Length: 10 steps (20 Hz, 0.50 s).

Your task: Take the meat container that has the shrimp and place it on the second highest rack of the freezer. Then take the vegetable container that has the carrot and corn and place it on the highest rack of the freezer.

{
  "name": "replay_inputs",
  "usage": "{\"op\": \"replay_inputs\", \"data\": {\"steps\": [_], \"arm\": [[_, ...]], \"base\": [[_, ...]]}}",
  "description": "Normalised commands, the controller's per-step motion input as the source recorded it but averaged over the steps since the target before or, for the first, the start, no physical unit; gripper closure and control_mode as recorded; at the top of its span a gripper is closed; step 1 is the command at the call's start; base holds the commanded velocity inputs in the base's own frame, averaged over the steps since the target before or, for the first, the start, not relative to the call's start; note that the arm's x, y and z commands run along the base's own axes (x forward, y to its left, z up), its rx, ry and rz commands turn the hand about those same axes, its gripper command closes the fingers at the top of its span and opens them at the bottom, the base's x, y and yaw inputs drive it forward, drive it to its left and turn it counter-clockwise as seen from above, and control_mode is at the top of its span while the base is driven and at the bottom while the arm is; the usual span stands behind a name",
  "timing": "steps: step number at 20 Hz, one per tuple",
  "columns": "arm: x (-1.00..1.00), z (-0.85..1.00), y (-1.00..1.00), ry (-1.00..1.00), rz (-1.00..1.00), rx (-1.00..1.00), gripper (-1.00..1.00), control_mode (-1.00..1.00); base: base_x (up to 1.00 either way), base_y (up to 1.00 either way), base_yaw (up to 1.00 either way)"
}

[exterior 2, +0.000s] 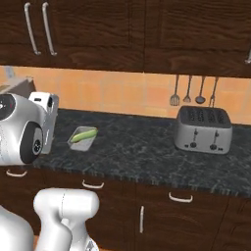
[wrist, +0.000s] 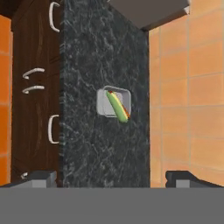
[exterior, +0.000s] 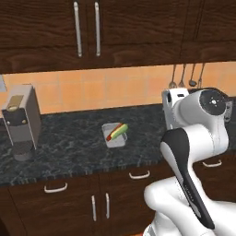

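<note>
The vegetable container (exterior: 114,140) is a small clear-grey tray standing on the dark stone counter (exterior: 69,143). A yellow-green corn cob (exterior: 119,131) and a thin red carrot lie across it. The same tray (exterior 2: 78,143) sits at the left of the right base view. In the hand view the container (wrist: 102,105) lies well ahead of my gripper (wrist: 113,178), which hangs high above the counter. The jaws stand wide open with nothing between them. The meat container with the shrimp and the freezer are out of view.
A grey coffee machine (exterior: 20,122) stands on the counter at the left and a silver toaster (exterior 2: 203,130) at the right. Utensils (exterior 2: 193,90) hang on the orange tiled wall. Dark wood cabinets run above and below the counter.
</note>
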Motion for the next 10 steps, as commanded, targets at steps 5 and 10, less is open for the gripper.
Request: {"op": "replay_inputs", "data": {"steps": [5,10], "arm": [[0.00,0.00,0.00,0.00,0.00,0.00,-1.00,1.00],[0.00,0.00,0.00,0.00,0.00,0.00,-1.00,1.00]], "base": [[0.30,-0.11,-0.06],[0.48,-0.44,-0.21]]}}
